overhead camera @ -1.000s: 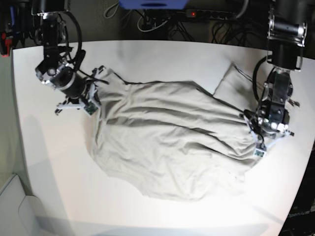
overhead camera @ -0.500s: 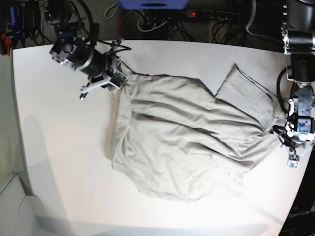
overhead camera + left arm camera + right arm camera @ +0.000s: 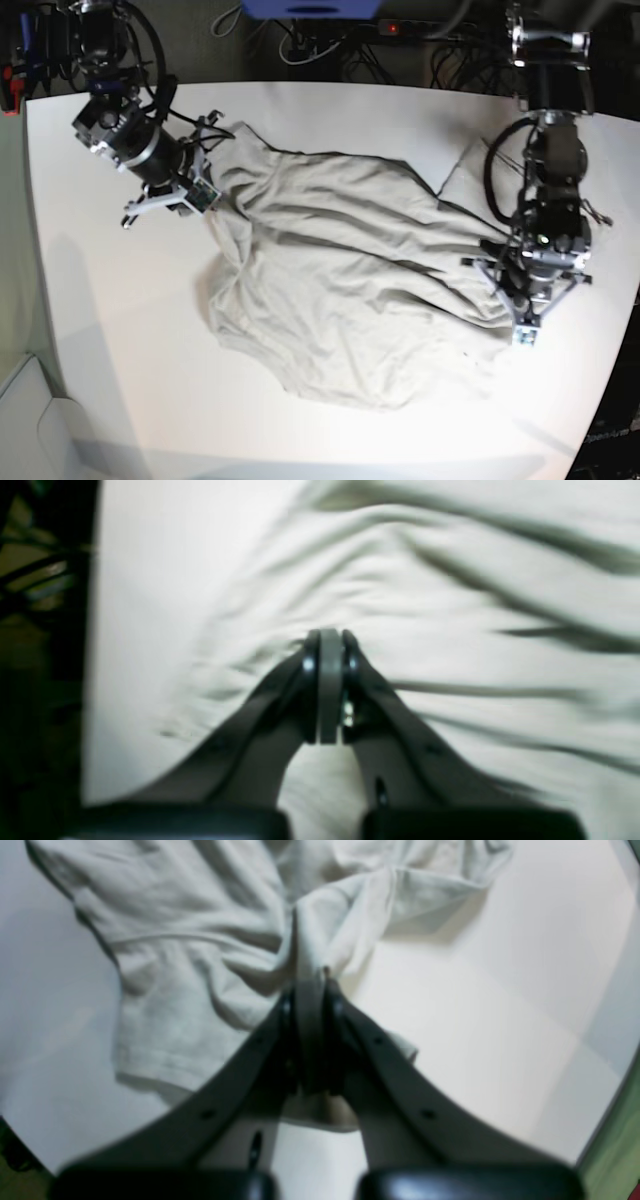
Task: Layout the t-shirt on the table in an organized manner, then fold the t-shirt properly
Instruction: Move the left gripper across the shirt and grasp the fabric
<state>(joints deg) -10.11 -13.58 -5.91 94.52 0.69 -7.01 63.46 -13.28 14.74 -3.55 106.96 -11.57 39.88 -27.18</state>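
The light grey-beige t-shirt (image 3: 350, 270) lies crumpled in long folds across the middle of the white table (image 3: 100, 330). At the shirt's far left corner my right gripper (image 3: 205, 192) is shut on a bunched edge of cloth; the right wrist view shows the jaws (image 3: 310, 985) pinching a raised fold of the t-shirt (image 3: 200, 925). On the right side my left gripper (image 3: 517, 318) is shut but empty, above the shirt. In the left wrist view its tips (image 3: 327, 640) are above the t-shirt (image 3: 450, 605), not touching it.
A power strip and cables (image 3: 430, 28) lie beyond the table's far edge. A white box (image 3: 30, 420) sits off the table's lower left corner. The table's edge (image 3: 92, 655) runs close to the left gripper in the left wrist view.
Both grippers, only the right one holding the shirt, swung right, then came back left. The shirt shifted with the right one and now lies slacker, with more folds.
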